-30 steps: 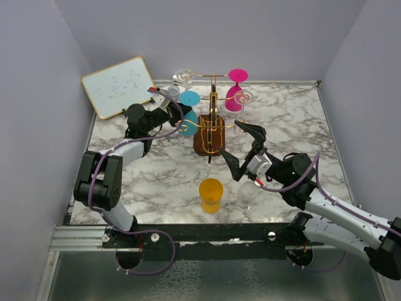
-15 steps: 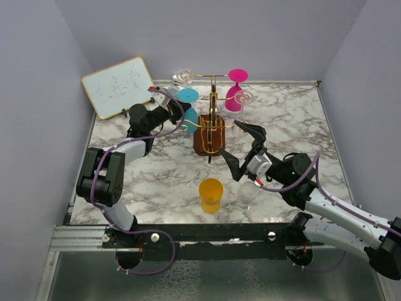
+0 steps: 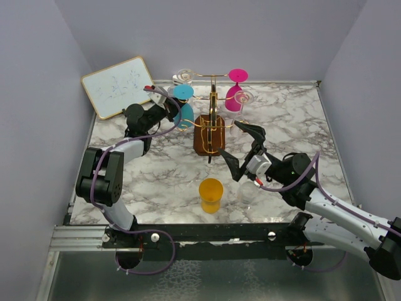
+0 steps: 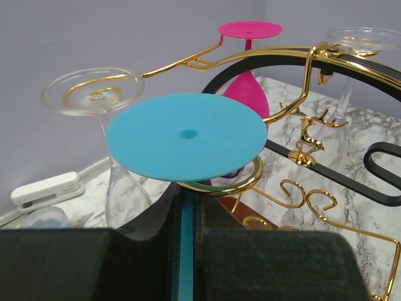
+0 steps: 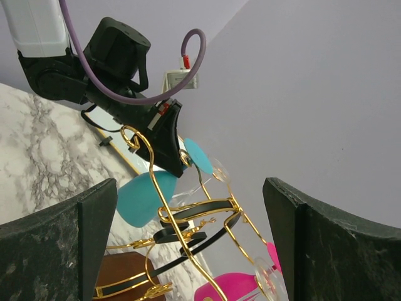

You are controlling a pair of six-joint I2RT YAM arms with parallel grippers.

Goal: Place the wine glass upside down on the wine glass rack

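One clear glass (image 4: 94, 93) beside wine glass (image 4: 186, 135)

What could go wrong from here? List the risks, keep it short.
1. The left gripper is shut on the stem of the blue wine glass, whose foot sits close beside the clear glass already hanging; a sideways move may knock it.
2. The foot looks to be above the gold scroll loop, but I cannot tell that the stem is seated; releasing now might drop it.
3. The open right gripper hovers near the wine glass rack and could bump it.
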